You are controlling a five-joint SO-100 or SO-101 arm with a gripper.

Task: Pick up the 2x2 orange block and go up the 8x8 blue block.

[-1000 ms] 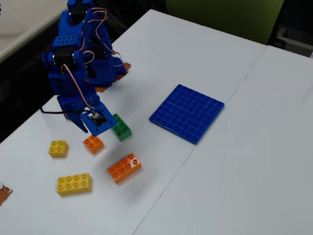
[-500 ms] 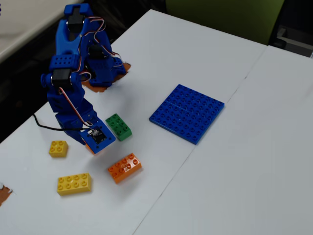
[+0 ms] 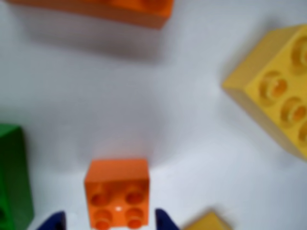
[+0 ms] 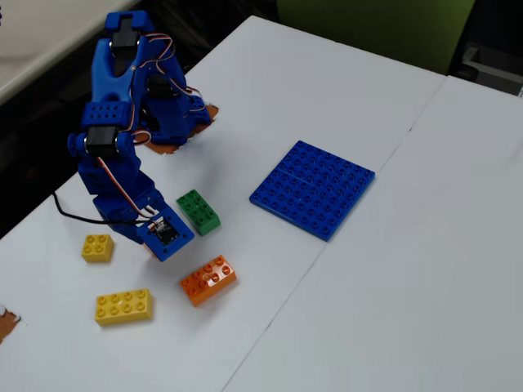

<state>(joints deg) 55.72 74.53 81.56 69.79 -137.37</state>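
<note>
Wrist view is showing you the 2x2 orange block sitting on the white worktop, with the hand spread and one blue fingertip flanking each side, apparently not yet touching. It is looking light, rigid and smooth, so pinch the flat side walls squarely. The 8x8 blue block is lying well apart.

Lying on the table: two orange bricks, two yellow bricks, one green brick, one blue baseplate.
</note>
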